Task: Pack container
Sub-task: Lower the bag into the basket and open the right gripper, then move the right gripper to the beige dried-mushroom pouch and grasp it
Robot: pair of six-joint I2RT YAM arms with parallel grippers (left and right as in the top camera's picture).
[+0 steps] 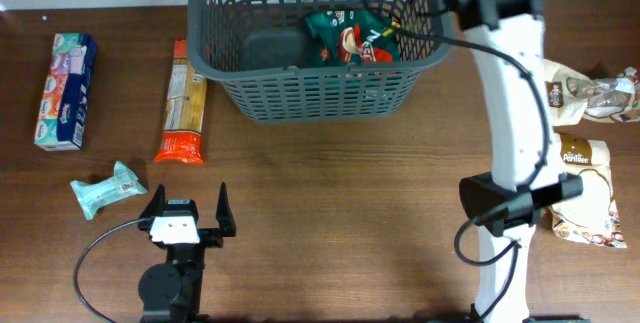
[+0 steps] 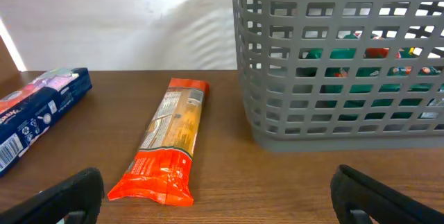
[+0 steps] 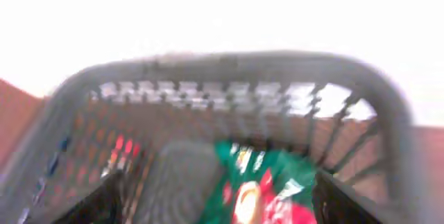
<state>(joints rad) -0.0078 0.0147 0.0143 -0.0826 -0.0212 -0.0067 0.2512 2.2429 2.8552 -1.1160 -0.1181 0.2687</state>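
The dark grey lattice container (image 1: 300,88) stands at the back middle of the table and holds a green and red packet (image 1: 352,38). My right gripper (image 3: 222,207) hangs open and empty over the container's right side, above that packet (image 3: 260,189); the view is blurred. My left gripper (image 1: 187,215) rests open and empty near the front left. An orange packet (image 2: 166,141) lies ahead of it, left of the container (image 2: 333,57).
A blue tissue pack (image 1: 66,90) and a small teal packet (image 1: 108,188) lie at the left. The orange packet (image 1: 184,103) lies between them and the container. Brown and white bags (image 1: 585,173) lie at the right edge.
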